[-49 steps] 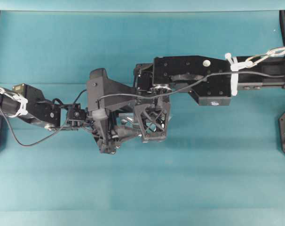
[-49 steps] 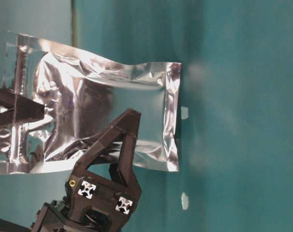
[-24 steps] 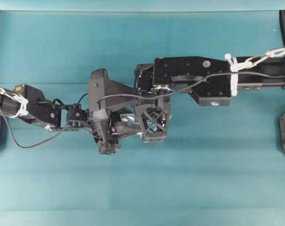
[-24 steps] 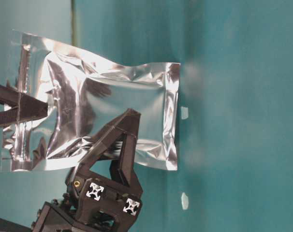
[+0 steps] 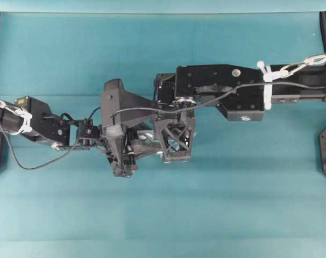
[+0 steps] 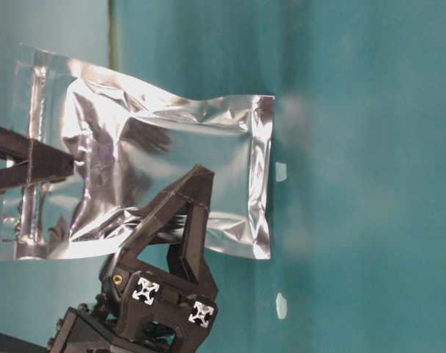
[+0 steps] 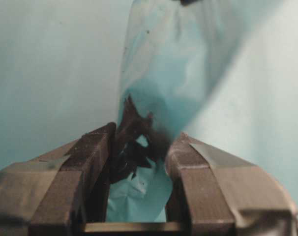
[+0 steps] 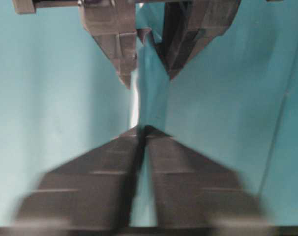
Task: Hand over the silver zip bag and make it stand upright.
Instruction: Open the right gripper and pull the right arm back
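Left gripper (image 7: 139,162): fingers nearly closed, pinching silver zip bag (image 6: 171,176) | Right gripper (image 8: 141,129): fingers meet at bag's zip edge, blurred, grip cannot be told | Bag: between both grippers, one end touching teal desk (image 6: 355,147)

bag (image 6: 171,184): shiny silver foil, mirror-glossy, crinkled, with flat smooth sealed edges; its sheen picks up the teal around it
table (image 5: 233,188): teal covering, matt, with faint straight creases across it
left gripper (image 7: 139,162): black plastic, matt, slightly grainy finger faces
right gripper (image 8: 141,132): black plastic, matt, smooth flat fingers
arms (image 5: 217,88): black casing, dull satin, with small silvery screws
cable (image 5: 147,109): thin, black, smooth sheath
ties (image 5: 266,80): white plastic, smooth
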